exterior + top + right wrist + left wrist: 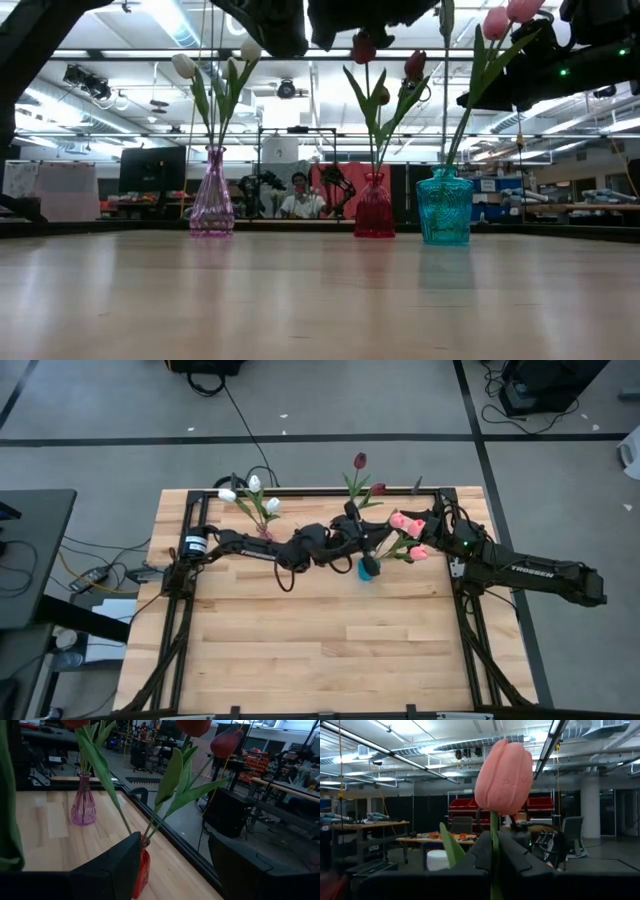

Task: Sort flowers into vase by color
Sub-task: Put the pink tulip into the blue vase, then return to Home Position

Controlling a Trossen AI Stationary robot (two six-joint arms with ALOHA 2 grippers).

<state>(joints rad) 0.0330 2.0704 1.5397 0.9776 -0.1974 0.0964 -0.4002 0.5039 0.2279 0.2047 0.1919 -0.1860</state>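
Observation:
Three vases stand along the table's far side: a purple one (211,205) with white tulips (255,484), a red one (374,215) with dark red tulips (360,461), and a teal one (444,207) (369,567) with pink tulips (403,521). My left gripper (494,845) (378,546) hovers above the teal vase, shut on a pink tulip (503,777). My right gripper (175,855) (430,526) is open and holds nothing. It is beside the pink heads, facing the red vase (142,865). My left gripper pinches the pink tulip's stem (494,827) between its two fingers, a short way below the head. The fingers come level from the table's left and lie across the stem. The head stands upright above them; the stem's lower part shows between the fingers.
The table's whole near half (320,650) is bare wood. A dark metal frame (470,620) runs along the table's edges. A green leaf (7,820) hangs close beside my right gripper. A person (299,200) sits in the room beyond the far edge.

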